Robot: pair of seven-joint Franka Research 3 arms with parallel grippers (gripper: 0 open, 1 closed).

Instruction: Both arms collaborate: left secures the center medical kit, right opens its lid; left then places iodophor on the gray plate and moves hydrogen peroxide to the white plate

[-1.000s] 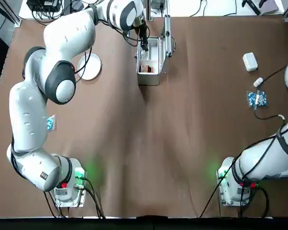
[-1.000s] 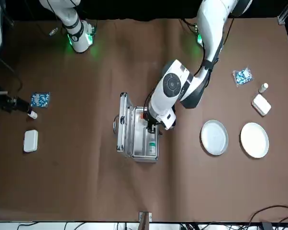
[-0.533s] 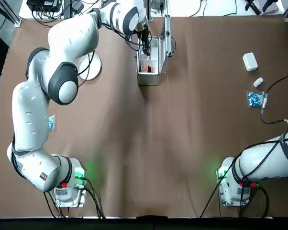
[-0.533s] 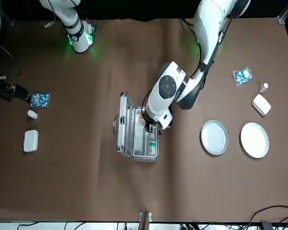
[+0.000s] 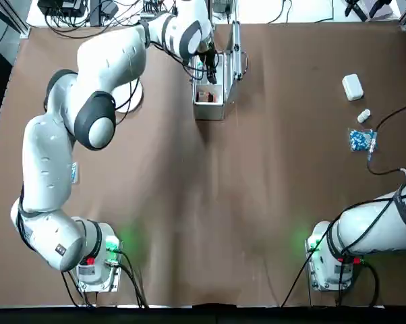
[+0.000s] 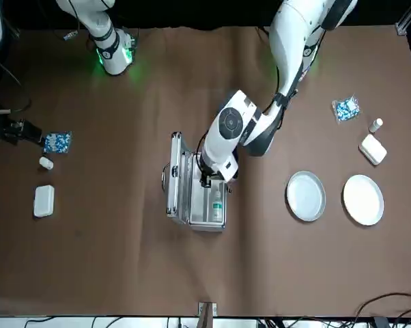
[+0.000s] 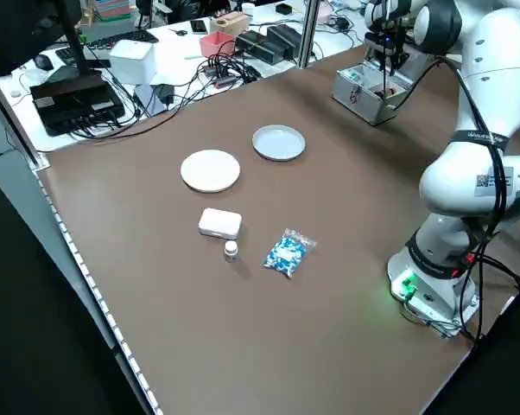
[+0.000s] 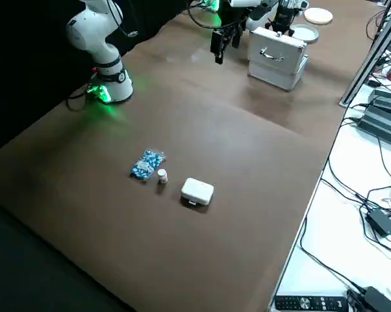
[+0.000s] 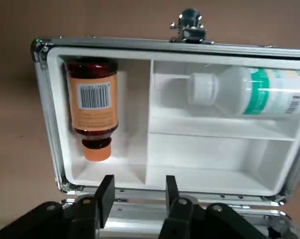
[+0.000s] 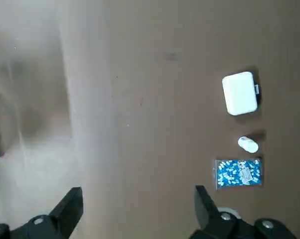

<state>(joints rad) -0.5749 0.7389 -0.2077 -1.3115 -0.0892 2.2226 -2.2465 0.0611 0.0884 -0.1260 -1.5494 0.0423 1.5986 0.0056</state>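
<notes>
Across brown-covered bench (image 5: 284,169), lying open: silver metal case with white compartments (image 9: 215,154), lid swung toward robot's right. Inside, amber bottle with orange label (image 9: 94,107), crosswise, cap toward hinge; white bottle with green band (image 9: 249,92), lengthwise, cap toward amber bottle. Left end effector (image 9: 140,178) above case, fingers apart; right end effector (image 10: 137,189) near blue-and-white packet (image 10: 238,173), fingers apart. Both round plates, gray (image 6: 306,196) and white (image 6: 363,199), visible from front; only one from top.
</notes>
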